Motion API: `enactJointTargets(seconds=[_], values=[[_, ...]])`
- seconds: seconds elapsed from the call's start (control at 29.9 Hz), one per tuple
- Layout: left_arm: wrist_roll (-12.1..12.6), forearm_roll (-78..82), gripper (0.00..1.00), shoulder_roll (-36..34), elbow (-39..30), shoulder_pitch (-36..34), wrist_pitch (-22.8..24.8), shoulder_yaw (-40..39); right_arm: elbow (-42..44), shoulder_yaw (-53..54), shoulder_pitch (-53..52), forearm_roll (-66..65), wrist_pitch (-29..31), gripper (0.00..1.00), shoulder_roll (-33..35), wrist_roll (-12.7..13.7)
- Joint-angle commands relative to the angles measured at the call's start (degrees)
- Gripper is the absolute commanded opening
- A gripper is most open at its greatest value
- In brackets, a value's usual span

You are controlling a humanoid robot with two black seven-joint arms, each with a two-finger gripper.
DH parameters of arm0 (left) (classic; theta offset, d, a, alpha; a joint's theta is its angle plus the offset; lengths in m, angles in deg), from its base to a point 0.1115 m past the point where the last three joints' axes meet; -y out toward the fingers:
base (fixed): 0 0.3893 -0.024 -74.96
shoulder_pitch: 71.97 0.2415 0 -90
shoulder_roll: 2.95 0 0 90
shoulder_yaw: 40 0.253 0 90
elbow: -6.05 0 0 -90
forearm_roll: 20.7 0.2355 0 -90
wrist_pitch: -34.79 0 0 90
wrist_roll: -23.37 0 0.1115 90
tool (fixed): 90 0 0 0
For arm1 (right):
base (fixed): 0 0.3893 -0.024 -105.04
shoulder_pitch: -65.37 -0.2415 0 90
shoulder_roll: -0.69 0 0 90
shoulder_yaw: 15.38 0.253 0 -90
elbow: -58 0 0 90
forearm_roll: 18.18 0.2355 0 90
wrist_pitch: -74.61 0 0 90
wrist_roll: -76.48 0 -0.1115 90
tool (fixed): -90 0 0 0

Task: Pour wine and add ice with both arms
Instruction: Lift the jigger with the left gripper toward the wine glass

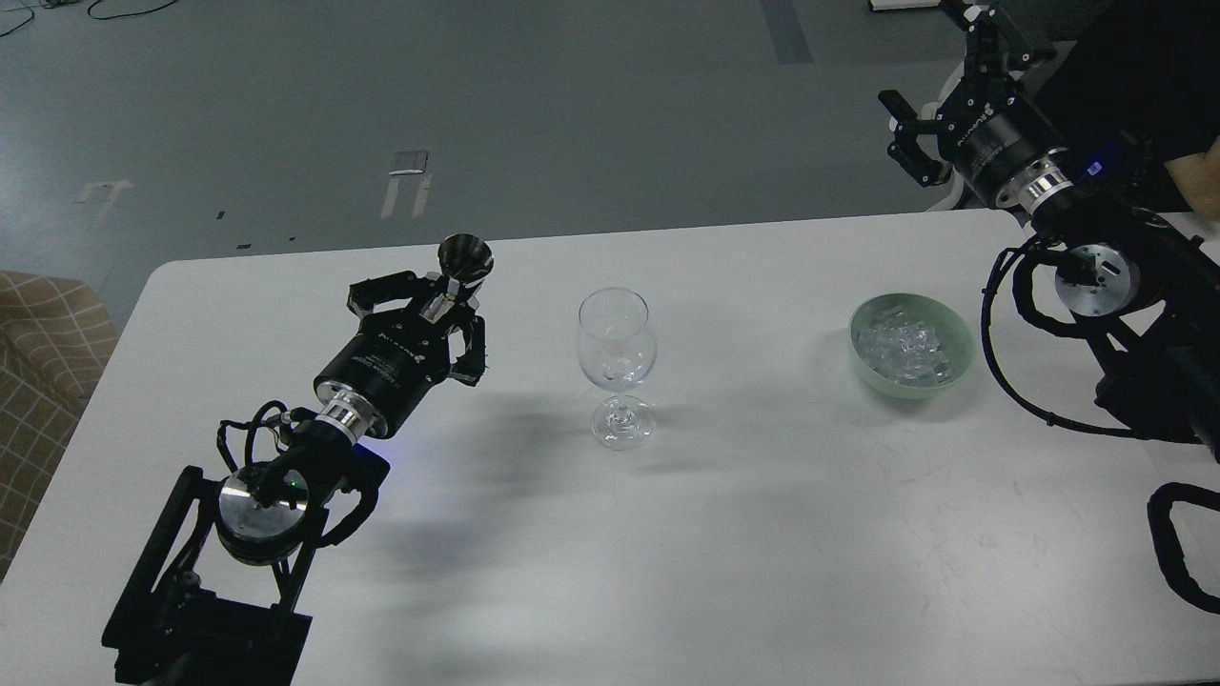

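The worktop (762, 534) looks matt white and smooth, faintly scuffed. The wine glass (617, 353) is clear, glossy glass; the bowl (863, 354) is pale green and translucent, holding glassy ice (905, 345). Both arms show matt black casings with shiny silver metal rings.

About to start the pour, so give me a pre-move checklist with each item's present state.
1. Wine glass upright on the table: ok.
2. Left hand closed around the small dark cup: ok.
3. Liquid in that cup: cannot tell.
4. Bowl holds ice: ok.
5. Right hand open and empty: ok.
6. Right hand over the bowl: not ok, it hangs beyond the table's far edge.
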Motion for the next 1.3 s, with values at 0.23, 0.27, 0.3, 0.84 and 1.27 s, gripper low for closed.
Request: enactJointTargets(seconds=[0.23, 0.27, 0.3, 0.84, 1.27], values=[[0.08, 1.56, 0.0, 0.13, -1.31, -1.65, -3.38, 0.53, -0.26, 0.05, 0.08, 0.0, -0.01, 1.0, 0.0, 0.0], [-0.01, 1.56, 0.0, 0.13, -1.66, -1.65, -3.56, 1.06, -0.26, 0.05, 0.08, 0.0, -0.01, 1.0, 0.0, 0.0], [-0.01, 1.56, 0.0, 0.04, -1.92, -1.65, -3.82, 1.93, -0.26, 0.05, 0.08, 0.0, -0.01, 1.0, 0.0, 0.0], [-0.01, 3.41, 0.0, -0.23, -5.18, -1.56, -6.11, 3.88, -0.26, 0.23, -0.18, 0.0, -0.71, 1.0, 0.0, 0.0], [0.43, 6.22, 0.0, -0.31, -7.2, -0.94, -6.55, 5.54, -0.35, 0.23, -0.45, 0.0, -0.71, 1.0, 0.0, 0.0]])
